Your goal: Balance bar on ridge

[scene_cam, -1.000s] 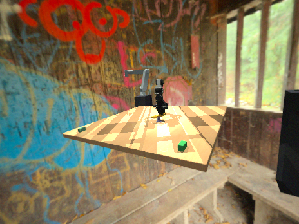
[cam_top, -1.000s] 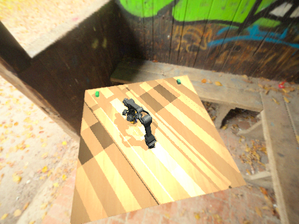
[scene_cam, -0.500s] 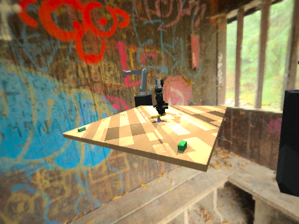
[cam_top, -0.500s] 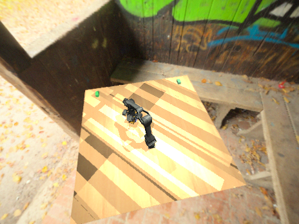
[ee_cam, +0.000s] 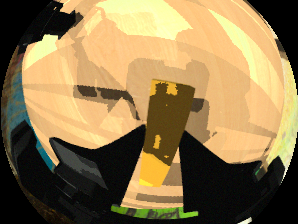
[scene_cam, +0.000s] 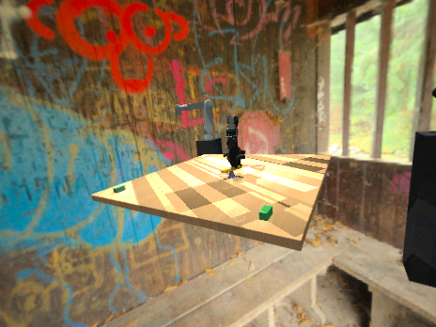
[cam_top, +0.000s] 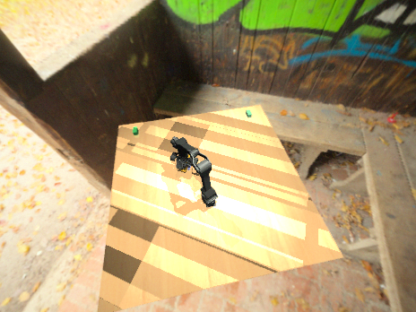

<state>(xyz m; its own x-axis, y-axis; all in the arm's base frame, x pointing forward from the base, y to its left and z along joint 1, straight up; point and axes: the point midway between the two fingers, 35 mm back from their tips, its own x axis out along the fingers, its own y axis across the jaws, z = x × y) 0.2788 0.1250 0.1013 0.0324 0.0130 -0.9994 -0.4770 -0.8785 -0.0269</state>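
The yellow bar (cam_top: 184, 170) (scene_cam: 226, 170) (ee_cam: 170, 115) is between the fingers of my gripper (scene_cam: 232, 167) (ee_cam: 162, 131), which is shut on it. In the wrist view the bar runs lengthwise between the fingertips, its far part in shade. In the exterior view the bar is off the table, right above the small blue ridge (scene_cam: 231, 175). Whether it touches the ridge, and whether it is exactly level, I cannot tell. The ridge is not visible in the wrist view; the bar seems to cover it.
The wooden table (cam_top: 251, 179) (scene_cam: 160, 202) carries strong light and shadow stripes. One green block (cam_top: 135, 131) (scene_cam: 266, 212) and another green block (cam_top: 248, 113) (scene_cam: 119, 189) lie near two of its corners, away from the arm. A grey arm-like shape (scene_cam: 208, 119) stands behind in the exterior view.
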